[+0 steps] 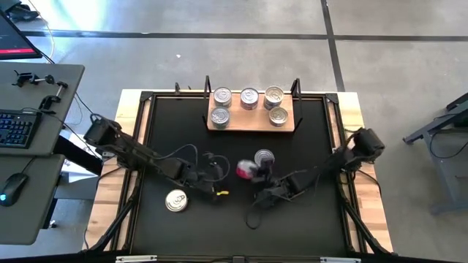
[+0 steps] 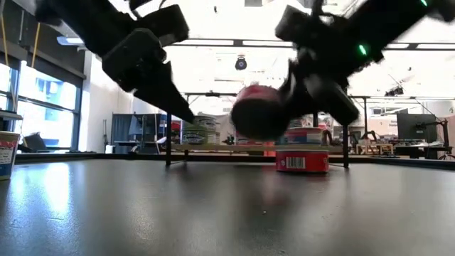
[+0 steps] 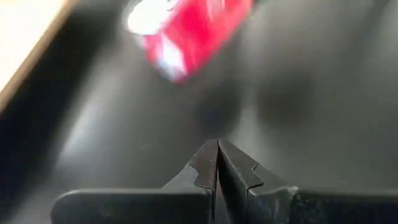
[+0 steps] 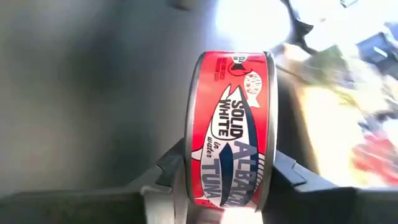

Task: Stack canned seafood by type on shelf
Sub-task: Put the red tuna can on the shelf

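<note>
The right gripper (image 4: 227, 180) has a red tin (image 4: 228, 127) between its fingers, one on each flat face, so the tin stands on edge. Its label reads "SOLID WHITE ALBACORE TUNA in water" over a blue fish drawing. From above, this tin (image 1: 246, 170) sits near the middle of the black table (image 1: 307, 124), and in the low view it hangs clear of the tabletop.

The left gripper (image 3: 218, 163) is just left of it, fingers pressed fully together and holding nothing.

The wooden shelf (image 1: 251, 126) stands at the far side of the table with five silver and gold tins on it, three in the far row and two in the near row. One tin (image 1: 264, 157) stands on the table just beyond the held tin; its red label cannot be read. A gold tin (image 1: 176, 200) lies near the left front.
</note>
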Controlling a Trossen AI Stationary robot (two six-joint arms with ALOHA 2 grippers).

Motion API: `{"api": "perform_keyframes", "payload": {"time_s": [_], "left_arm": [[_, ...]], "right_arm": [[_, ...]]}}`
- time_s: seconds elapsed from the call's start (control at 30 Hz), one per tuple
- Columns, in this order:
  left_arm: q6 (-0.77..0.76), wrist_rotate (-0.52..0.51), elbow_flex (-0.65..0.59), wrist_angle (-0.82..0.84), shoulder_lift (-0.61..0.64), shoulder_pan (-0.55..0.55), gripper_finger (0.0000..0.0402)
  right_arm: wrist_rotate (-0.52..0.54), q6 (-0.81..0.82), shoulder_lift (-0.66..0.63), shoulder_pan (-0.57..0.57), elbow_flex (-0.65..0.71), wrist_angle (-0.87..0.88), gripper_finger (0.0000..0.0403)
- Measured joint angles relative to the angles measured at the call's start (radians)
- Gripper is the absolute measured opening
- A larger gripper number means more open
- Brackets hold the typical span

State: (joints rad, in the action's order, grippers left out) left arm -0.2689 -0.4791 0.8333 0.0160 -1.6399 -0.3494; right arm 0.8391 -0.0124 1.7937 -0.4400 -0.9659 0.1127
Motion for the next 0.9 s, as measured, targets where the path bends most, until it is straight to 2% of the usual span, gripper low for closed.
{"api": "perform_keyframes", "payload": {"time_s": [0.07, 0.13, 0.23, 0.43, 0.53, 0.8, 0.9], "left_arm": [[-0.074, -0.069, 0.000, 0.081, 0.024, -0.021, 0.0004], [-0.136, -0.110, 0.000, 0.160, 0.038, -0.046, 0.0004], [-0.200, -0.158, 0.000, 0.224, 0.057, -0.091, 0.0004], [-0.254, -0.300, 0.000, 0.246, 0.052, -0.181, 0.0004], [-0.254, -0.341, 0.000, 0.246, 0.052, -0.214, 0.0004], [-0.254, -0.376, 0.000, 0.237, 0.052, -0.249, 0.0004], [-0.253, -0.377, 0.000, 0.216, 0.052, -0.249, 0.0004]], "right_arm": [[0.046, 0.066, -0.029, 0.031, -0.068, 0.202, 0.0115], [0.044, 0.122, -0.038, 0.086, -0.143, 0.390, 0.0115], [0.033, 0.123, -0.033, 0.189, -0.236, 0.532, 0.0115], [0.032, -0.062, 0.043, 0.381, -0.268, 0.406, 0.0115], [0.031, -0.077, 0.078, 0.444, -0.265, 0.373, 0.0115], [0.044, -0.118, 0.146, 0.508, -0.263, 0.324, 0.0117], [0.034, -0.120, 0.149, 0.516, -0.263, 0.317, 0.0156]]}}
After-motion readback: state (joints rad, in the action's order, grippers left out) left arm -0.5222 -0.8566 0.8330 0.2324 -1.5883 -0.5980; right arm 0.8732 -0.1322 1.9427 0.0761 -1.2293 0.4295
